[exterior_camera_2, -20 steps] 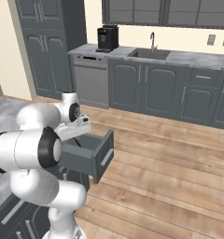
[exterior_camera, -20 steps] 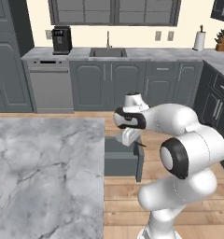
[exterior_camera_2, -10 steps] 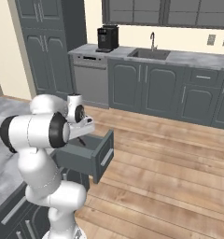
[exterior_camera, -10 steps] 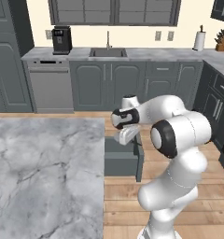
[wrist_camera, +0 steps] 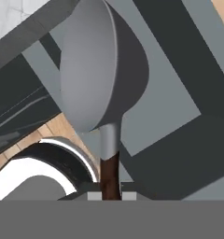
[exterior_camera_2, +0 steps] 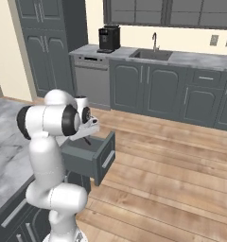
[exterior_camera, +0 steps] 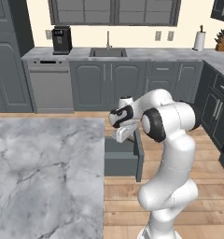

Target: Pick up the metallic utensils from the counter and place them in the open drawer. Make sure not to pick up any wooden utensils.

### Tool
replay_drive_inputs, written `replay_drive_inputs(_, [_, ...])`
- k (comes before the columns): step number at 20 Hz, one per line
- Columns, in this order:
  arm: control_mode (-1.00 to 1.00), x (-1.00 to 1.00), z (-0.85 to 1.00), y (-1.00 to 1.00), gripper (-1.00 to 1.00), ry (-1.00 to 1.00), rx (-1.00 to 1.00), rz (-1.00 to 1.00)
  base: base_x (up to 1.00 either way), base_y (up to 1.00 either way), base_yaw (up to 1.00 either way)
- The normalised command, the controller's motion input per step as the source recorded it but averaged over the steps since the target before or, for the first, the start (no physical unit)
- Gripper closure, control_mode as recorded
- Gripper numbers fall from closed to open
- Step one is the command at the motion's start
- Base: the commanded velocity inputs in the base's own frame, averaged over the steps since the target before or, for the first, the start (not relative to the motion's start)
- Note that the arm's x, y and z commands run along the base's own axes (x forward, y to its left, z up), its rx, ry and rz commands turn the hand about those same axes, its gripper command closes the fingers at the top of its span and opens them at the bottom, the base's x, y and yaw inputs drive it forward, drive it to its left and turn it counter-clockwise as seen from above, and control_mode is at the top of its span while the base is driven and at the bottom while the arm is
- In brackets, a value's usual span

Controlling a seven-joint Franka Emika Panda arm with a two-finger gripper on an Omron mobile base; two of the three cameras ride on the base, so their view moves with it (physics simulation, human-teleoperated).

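Currently I have the gripper [wrist_camera: 111, 195] clamped on the thin dark handle of the round grey-headed utensil [wrist_camera: 97, 70], with the head standing out ahead of the fingers and hanging over the open drawer [exterior_camera: 121, 156]. I judge this piece light and rigid: a hard, smooth metal head on a narrow stem, nothing that would bend or break, but probably slick, and the head's weight sits well away from the pinch, so I expect it could pivot in the jaws if I swing fast. The hold on the handle looks sensible; a grip nearer the neck would steady it more. The hand view gives me the grip itself, the handle between the two tips and the drawer's grey floor and walls behind the head. The base views cannot resolve the utensil, but they give the layout: in the left base view the hand sits above the drawer just beside the counter [exterior_camera: 44, 172] edge; in the right base view the drawer's [exterior_camera_2: 89, 158] front panel projects over the wood floor.
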Motion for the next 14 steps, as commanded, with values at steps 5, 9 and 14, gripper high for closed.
replay_drive_inputs(5, [-1.00,0.47,-0.40,0.00,1.00,0.00,0.00,0.01,0.00,0.00,0.00])
replay_drive_inputs(9, [-1.00,0.03,-0.34,0.00,1.00,0.00,0.00,0.03,0.00,0.00,0.00])
replay_drive_inputs(14, [-1.00,0.00,-0.35,0.00,1.00,0.00,0.00,0.02,0.00,0.00,0.00])
